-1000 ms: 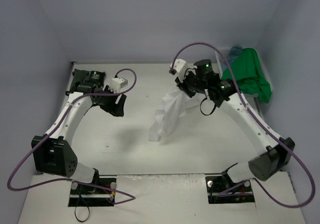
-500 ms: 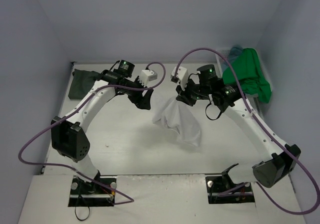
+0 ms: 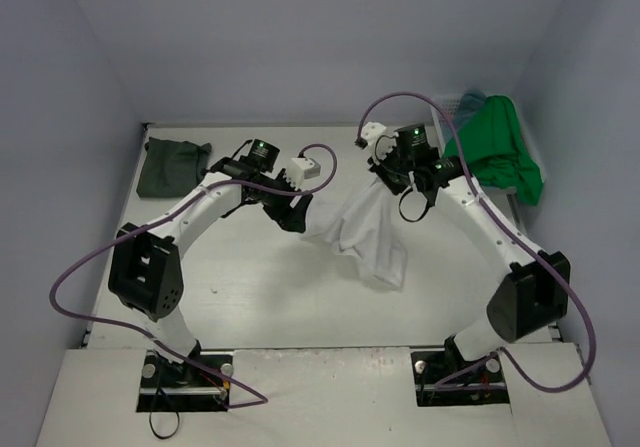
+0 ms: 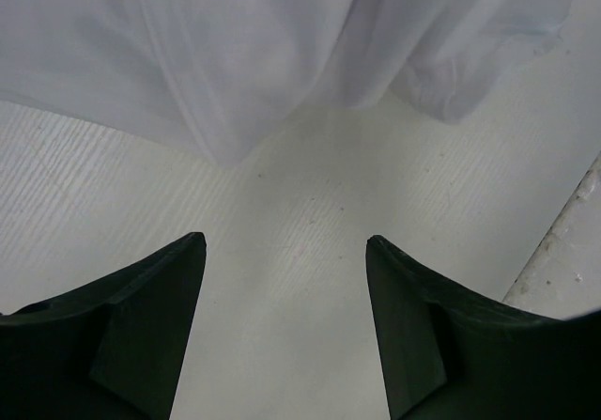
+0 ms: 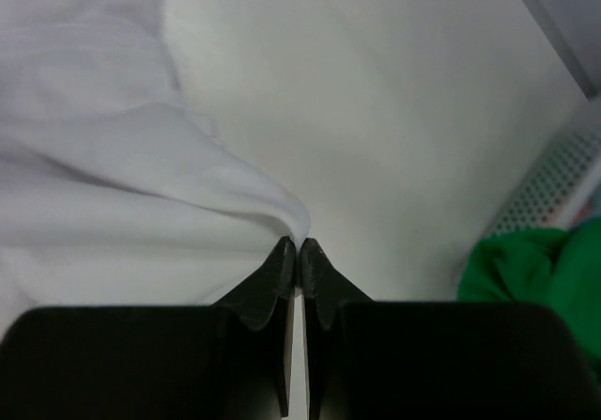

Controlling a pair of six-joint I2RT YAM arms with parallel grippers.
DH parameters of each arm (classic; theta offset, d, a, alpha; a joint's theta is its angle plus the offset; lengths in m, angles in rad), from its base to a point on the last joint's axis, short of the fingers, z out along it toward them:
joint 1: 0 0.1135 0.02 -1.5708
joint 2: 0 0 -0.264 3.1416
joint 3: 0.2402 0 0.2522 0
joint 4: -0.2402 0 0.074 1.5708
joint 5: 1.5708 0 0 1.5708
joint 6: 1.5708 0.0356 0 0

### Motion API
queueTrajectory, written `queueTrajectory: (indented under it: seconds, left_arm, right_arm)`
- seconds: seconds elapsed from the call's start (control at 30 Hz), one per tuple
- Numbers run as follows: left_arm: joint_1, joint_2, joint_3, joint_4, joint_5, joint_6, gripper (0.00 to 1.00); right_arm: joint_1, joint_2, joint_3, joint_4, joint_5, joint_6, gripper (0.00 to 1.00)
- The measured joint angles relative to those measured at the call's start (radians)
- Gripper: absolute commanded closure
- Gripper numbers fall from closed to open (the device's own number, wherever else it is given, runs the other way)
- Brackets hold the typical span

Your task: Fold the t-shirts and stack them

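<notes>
While the right gripper (image 5: 300, 244) pinches a corner of the white t-shirt (image 3: 368, 235) in the middle, the left gripper (image 4: 286, 241) is spread wide just beside it, a green t-shirt (image 3: 500, 157) lies over the basket (image 5: 554, 190) upper right and a dark t-shirt (image 3: 170, 165) sits upper left

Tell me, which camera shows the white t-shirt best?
The top view: the whole white t-shirt shows, hanging from the right gripper. The right wrist view shows only the pinched edge; the left wrist view shows only folds beyond the open left gripper.
</notes>
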Motion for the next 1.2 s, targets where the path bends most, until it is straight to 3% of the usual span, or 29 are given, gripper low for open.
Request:
queueTrajectory:
  seconds: [0.17, 0.2, 0.27, 0.37, 0.5, 0.6, 0.7, 0.93, 1.03, 1.2]
  left_arm:
    - [0.000, -0.061, -0.028, 0.023, -0.023, -0.002, 0.36]
    - [0.000, -0.071, -0.029, 0.028, -0.027, -0.002, 0.36]
    - [0.000, -0.087, -0.029, 0.037, -0.030, -0.002, 0.36]
    - [0.000, -0.100, -0.032, 0.042, -0.037, -0.002, 0.35]
    - [0.000, -0.101, -0.050, 0.048, -0.047, -0.003, 0.33]
    - [0.000, -0.101, -0.066, 0.047, -0.050, -0.003, 0.33]
    - [0.000, -0.103, -0.070, 0.045, -0.056, -0.003, 0.33]
    - [0.005, -0.145, -0.082, 0.043, -0.071, -0.002, 0.32]
    - [0.018, -0.173, -0.085, 0.043, -0.071, -0.001, 0.32]
    - [0.075, -0.208, -0.089, 0.033, -0.059, 0.002, 0.32]
  right_arm:
    - [-0.138, 0.165, 0.002, 0.103, 0.185, 0.007, 1.00]
    - [-0.154, 0.201, 0.002, 0.124, 0.220, 0.006, 0.90]
    - [-0.174, 0.272, 0.003, 0.154, 0.283, 0.004, 0.87]
    - [-0.181, 0.362, 0.003, 0.179, 0.375, 0.000, 0.70]
    - [-0.167, 0.388, -0.028, 0.203, 0.493, -0.015, 0.58]
    - [-0.132, 0.324, -0.071, 0.206, 0.543, -0.027, 0.55]
    - [-0.080, 0.206, -0.080, 0.170, 0.515, -0.027, 0.57]
    - [-0.023, -0.040, -0.022, 0.037, 0.239, -0.023, 0.57]
    - [0.000, -0.055, -0.081, 0.012, 0.135, -0.033, 0.57]
    - [0.019, 0.050, -0.193, -0.032, -0.005, -0.056, 0.57]
